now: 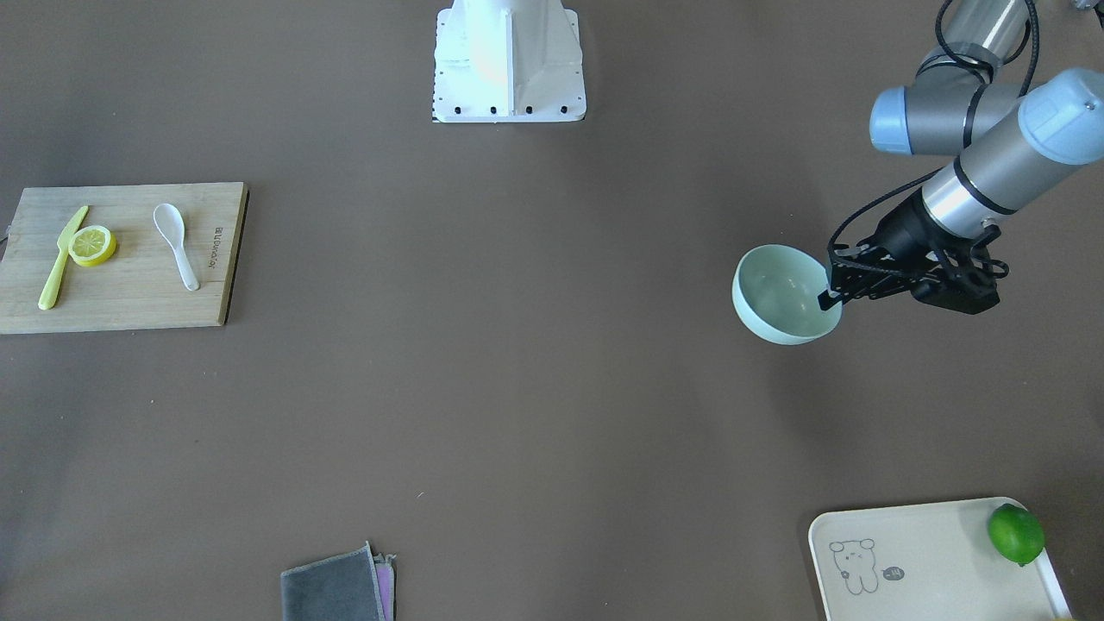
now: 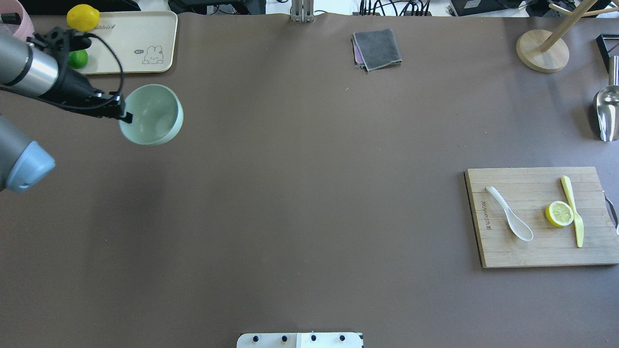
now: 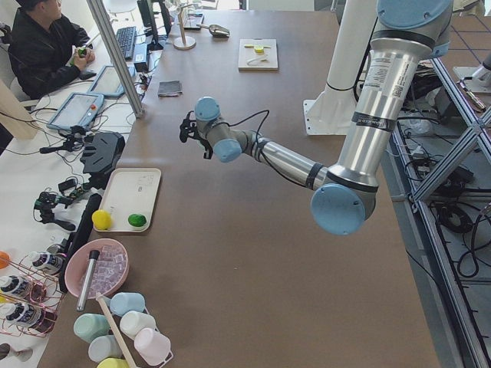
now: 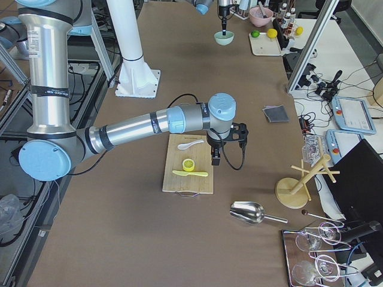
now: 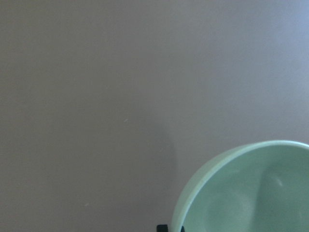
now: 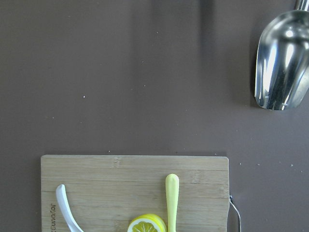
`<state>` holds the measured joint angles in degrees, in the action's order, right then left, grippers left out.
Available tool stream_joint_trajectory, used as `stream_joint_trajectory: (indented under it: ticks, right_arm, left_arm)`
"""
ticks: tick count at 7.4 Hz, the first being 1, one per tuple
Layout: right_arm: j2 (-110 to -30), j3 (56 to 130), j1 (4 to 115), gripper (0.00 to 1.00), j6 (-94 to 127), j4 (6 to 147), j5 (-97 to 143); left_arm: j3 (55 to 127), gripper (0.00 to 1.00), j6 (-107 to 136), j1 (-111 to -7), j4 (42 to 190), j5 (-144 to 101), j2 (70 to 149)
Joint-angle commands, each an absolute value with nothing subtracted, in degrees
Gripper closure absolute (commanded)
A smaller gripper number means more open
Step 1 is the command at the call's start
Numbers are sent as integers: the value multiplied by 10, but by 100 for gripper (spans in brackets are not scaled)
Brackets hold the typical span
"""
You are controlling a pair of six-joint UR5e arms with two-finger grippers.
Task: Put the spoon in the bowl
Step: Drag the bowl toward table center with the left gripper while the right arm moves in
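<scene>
The pale mint-green bowl is at the table's left end, its rim gripped by my left gripper. One finger is inside the rim and one outside, and the bowl is slightly tilted. It also shows in the overhead view and the left wrist view. The white spoon lies on a wooden cutting board at the far right end, scoop toward the robot. My right gripper hangs over the board's far edge, near the spoon. I cannot tell whether it is open or shut.
On the board, a lemon slice and a yellow plastic knife lie beside the spoon. A cream tray holds a lime. A grey cloth, a metal scoop and a wooden stand sit along the far side.
</scene>
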<state>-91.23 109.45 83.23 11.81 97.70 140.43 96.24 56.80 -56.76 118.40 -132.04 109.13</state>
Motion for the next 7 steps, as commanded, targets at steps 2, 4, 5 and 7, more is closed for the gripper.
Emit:
stream_joint_trajectory:
  ticks: [2, 4, 5, 7]
  right_arm:
    - [-911, 1106, 811, 0, 131, 976, 1403]
    - [-910, 1138, 768, 0, 211, 976, 1397]
    - [-910, 1144, 742, 0, 245, 955, 1397]
    - [-911, 1145, 674, 0, 342, 882, 1373]
  left_arm:
    - [959, 100, 735, -392, 1107, -1145, 1242]
    - [934, 100, 793, -322, 1092, -1061, 1283]
    - [909, 100, 796, -296, 1097, -1027, 1287]
    - [904, 100, 797, -288, 1096, -1018, 1288]
